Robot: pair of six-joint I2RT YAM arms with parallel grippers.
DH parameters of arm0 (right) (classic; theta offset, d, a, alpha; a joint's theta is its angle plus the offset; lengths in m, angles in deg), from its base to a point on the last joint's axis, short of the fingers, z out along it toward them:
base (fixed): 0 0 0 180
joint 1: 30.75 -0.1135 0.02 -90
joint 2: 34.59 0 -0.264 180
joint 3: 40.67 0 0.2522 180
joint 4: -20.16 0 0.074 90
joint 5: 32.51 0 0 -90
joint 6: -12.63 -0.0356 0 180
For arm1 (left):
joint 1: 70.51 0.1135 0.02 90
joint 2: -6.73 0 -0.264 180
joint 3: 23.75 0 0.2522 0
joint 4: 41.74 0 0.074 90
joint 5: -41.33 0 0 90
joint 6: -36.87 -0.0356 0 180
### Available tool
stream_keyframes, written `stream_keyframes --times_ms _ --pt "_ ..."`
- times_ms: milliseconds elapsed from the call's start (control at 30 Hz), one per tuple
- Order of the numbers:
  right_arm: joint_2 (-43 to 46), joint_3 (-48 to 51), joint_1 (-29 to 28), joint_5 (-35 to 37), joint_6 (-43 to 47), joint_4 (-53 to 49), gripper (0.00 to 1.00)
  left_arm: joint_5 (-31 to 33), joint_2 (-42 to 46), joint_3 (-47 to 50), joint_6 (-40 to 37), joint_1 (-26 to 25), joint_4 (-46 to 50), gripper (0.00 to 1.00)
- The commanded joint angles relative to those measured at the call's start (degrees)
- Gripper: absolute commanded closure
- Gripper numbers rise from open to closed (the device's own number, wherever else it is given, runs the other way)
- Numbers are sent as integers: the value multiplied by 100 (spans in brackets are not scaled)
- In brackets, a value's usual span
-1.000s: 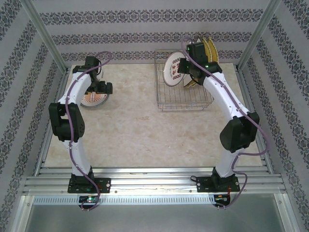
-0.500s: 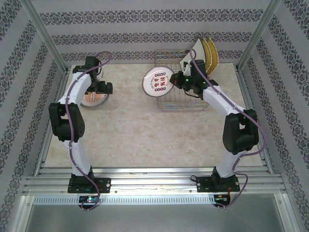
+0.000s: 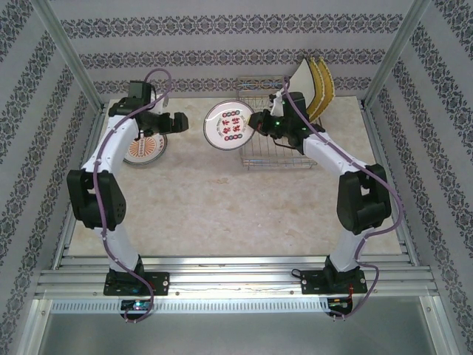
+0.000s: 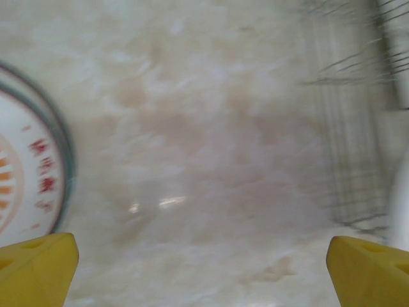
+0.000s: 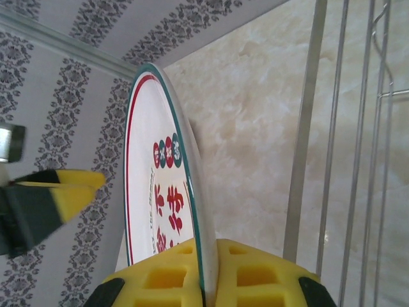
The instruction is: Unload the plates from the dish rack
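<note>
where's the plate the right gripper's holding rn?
Top view: round plate clamped in the right gripper, just left of the dish rack, opposite the open left gripper.

Far right of centre on bench [image 3: 222, 207]: dish rack [image 3: 284, 154]. In rack's far right end: square plates [image 3: 316, 83], upright. Just left of rack, raised off bench: round plate [image 3: 228, 126], face up, clamped in right jaws. Far left, flat on bench: second round plate [image 3: 143, 151]. Between the two round plates: left jaws, above bench.
</note>
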Motion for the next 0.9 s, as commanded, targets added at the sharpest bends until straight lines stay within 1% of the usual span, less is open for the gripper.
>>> stream_keyframes --times_ms 0,100,167,267,400,500,533,733,833,867 --pt "-138 -248 -99 -333 -117 477 100 -1387 233 199 532 -22 -991 0" --pt "-287 -377 -188 -489 -256 704 100 -1974 265 502 917 -32 -1594 0" --pt "-388 -470 -249 -628 -391 922 100 -2203 277 709 1125 -39 -1951 1" --pt "-534 -583 -344 -801 -570 1218 100 -2237 247 855 1218 -48 -2088 3" --pt "-672 -752 -427 -883 -693 1368 100 -2283 203 955 1300 -65 -2179 13" --pt "-765 -843 -478 -902 -782 1456 100 -2427 164 1044 1436 -92 -2384 23" --pt "-791 -877 -501 -902 -786 1472 100 -2451 148 1045 1472 -103 -2440 28" --pt "-892 -994 -533 -876 -829 1510 100 -2535 65 933 1517 -153 -2464 61" --pt "-919 -1084 -540 -852 -789 1424 100 -2537 34 923 1499 -163 -2465 80" --pt "-915 -1114 -542 -829 -757 1362 100 -2530 32 929 1505 -169 -2464 88"
